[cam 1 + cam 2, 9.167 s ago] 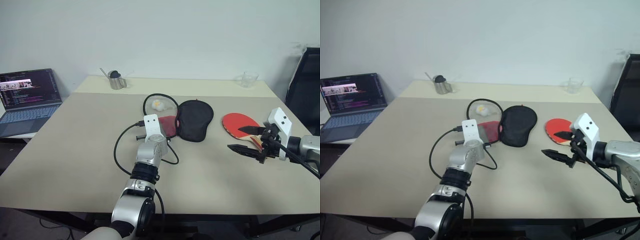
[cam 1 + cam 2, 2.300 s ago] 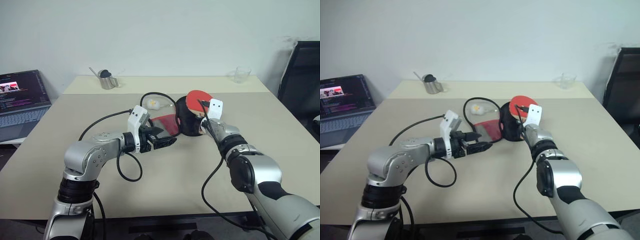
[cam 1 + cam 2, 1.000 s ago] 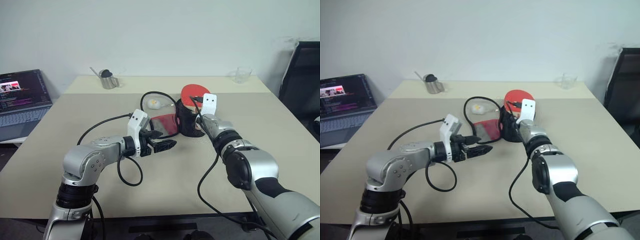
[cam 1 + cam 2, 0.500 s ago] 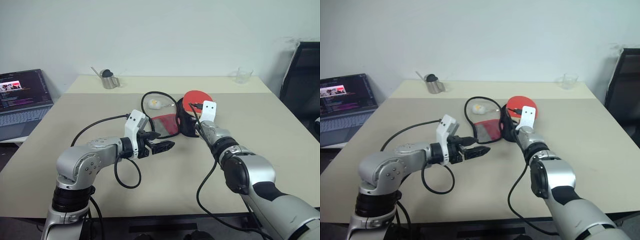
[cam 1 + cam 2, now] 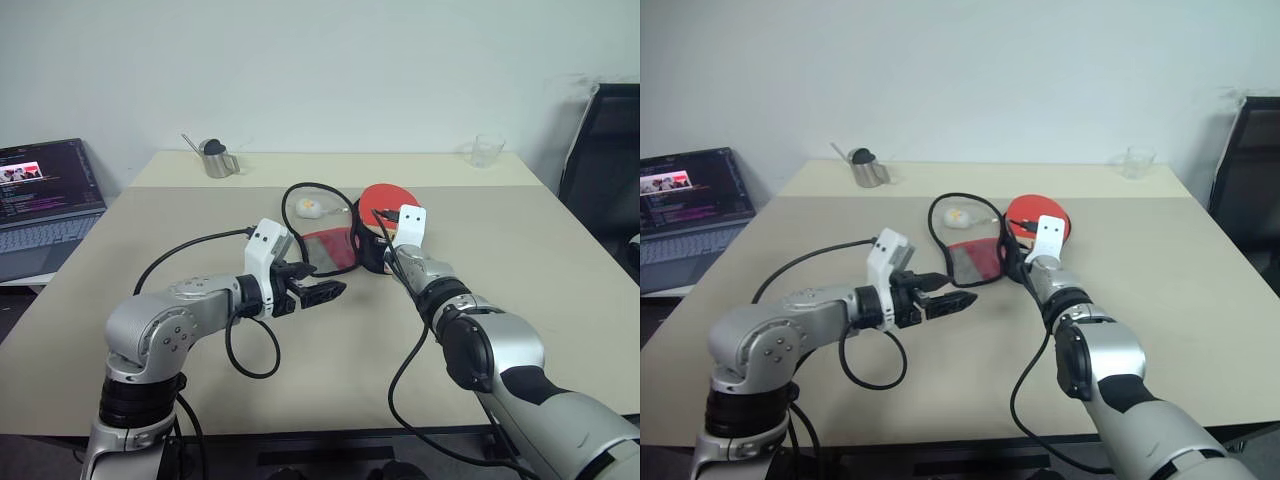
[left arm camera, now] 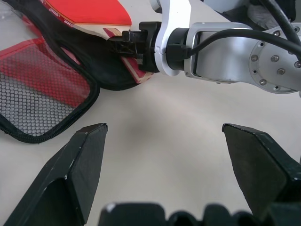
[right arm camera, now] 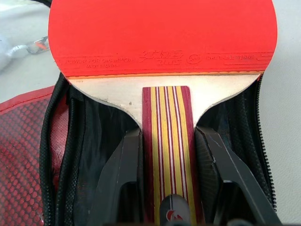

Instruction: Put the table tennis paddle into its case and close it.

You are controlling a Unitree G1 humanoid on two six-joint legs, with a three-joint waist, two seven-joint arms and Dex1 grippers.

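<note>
Beige table (image 5: 560, 300) against a white wall, seen from the head. Nearest, left gripper (image 5: 322, 292), jaws spread wide and empty, hovering just short of the case (image 5: 335, 245). Beyond it, right gripper (image 7: 169, 183), jaws clamped on the striped handle of the paddle (image 7: 162, 35), red blade lying over the open black case. From the right wrist: zipper rim on both sides of the handle, red mesh flap folded out beside it. From the left wrist: same grip seen side-on, handle end sticking out over the case's rim. Farther back, small ball (image 5: 307, 208) ringed by the black rim of the case's open flap, then metal cup (image 5: 215, 160), clear glass (image 5: 488, 151), laptop (image 5: 45, 200) off to the left.
</note>
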